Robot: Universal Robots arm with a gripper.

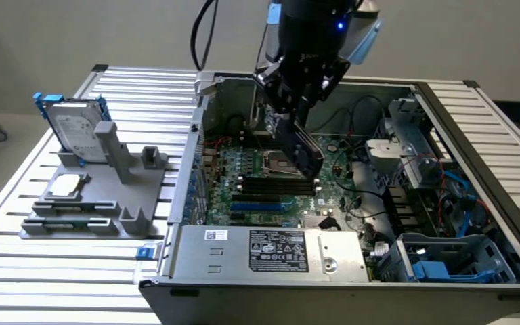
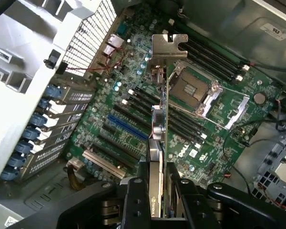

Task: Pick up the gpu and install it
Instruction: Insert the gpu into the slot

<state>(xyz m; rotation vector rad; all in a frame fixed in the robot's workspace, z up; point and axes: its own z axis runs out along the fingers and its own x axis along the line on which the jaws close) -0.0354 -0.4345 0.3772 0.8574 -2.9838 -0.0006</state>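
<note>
We see our black gripper point(image 2: 157, 191) clamped partway shut on the thin, black-covered green gpu point(image 2: 158, 128), with the green motherboard point(image 2: 115, 102) directly below it.

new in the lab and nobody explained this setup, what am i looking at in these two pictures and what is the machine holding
This is one robot arm with a grasping tool at its end. One picture comes from a camera off the arm that overlooks the bench; the other comes from a camera on the arm's wrist, looking past the tool. On the slatted metal table sits an open computer case with its green motherboard exposed. At the exterior view's left, a grey holder carries a hard drive in a blue frame and a small silver square module. The tool is closed on the gpu, a thin card with a silver end bracket, held above the motherboard.
</note>
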